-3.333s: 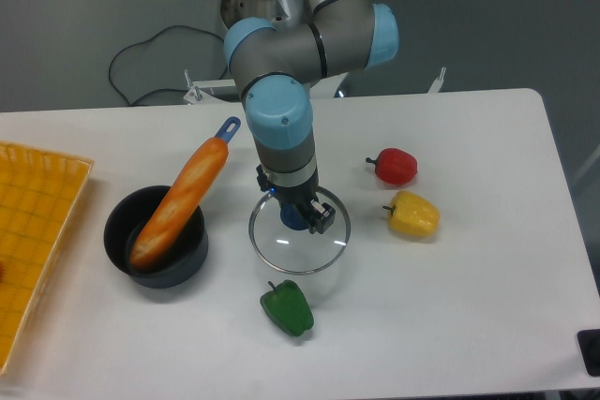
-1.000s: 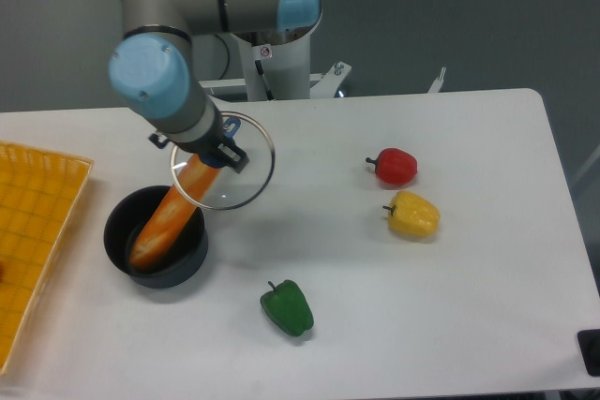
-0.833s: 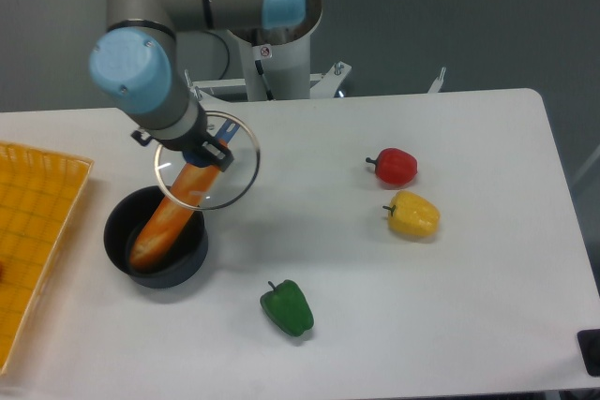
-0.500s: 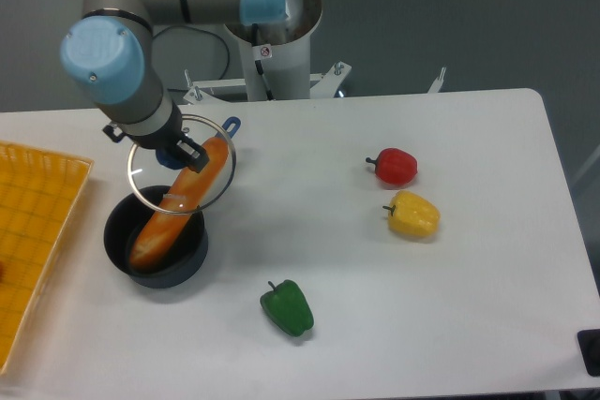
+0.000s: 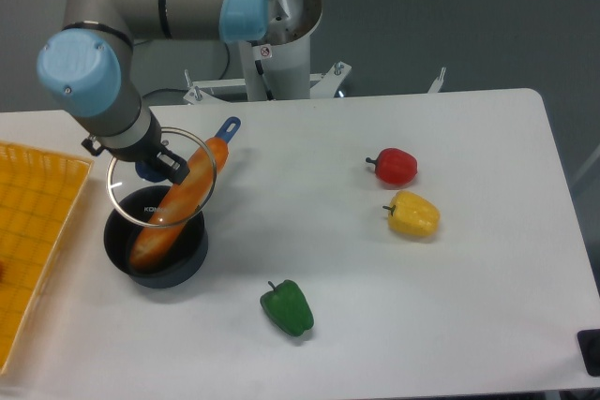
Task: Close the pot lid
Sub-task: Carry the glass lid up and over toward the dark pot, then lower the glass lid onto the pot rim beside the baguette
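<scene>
We see a bright, evenly lit, slightly soft picture, with faint shadows under things on the white table [image 5: 450, 325] and a dim grey background.

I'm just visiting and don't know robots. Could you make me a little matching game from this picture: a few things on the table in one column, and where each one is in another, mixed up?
Things:
1. lid
2. orange baguette
3. green pepper
4. yellow tray

Places:
A. at the table's left edge
B. held in the gripper above the pot
C. lying alone at the front of the table
D. leaning out of the pot

Pairs: 1-B, 2-D, 3-C, 4-A
</scene>
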Controlling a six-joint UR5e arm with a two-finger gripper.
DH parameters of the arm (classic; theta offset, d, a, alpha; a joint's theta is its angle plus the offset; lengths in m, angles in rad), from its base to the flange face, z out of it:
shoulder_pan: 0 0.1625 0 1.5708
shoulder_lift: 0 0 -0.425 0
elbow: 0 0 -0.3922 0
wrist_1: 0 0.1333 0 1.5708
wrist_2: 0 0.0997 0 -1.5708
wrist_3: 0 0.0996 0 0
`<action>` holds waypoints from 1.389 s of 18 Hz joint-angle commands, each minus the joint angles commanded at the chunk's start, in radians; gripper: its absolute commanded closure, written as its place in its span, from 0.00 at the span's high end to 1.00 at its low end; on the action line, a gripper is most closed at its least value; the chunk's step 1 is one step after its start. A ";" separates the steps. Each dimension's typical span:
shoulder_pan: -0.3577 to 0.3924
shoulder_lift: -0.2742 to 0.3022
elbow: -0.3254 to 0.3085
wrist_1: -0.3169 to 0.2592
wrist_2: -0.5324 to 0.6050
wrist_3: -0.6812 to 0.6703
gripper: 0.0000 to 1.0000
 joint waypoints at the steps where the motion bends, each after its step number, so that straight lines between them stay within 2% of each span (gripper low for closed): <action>1: -0.002 -0.005 0.000 0.000 0.002 -0.002 0.48; 4: -0.002 -0.012 -0.002 0.002 0.002 -0.009 0.48; 8: -0.006 -0.028 -0.003 0.054 0.003 -0.037 0.48; 16: -0.025 -0.063 -0.003 0.110 0.009 -0.055 0.48; 25: -0.029 -0.064 -0.009 0.110 0.029 -0.054 0.48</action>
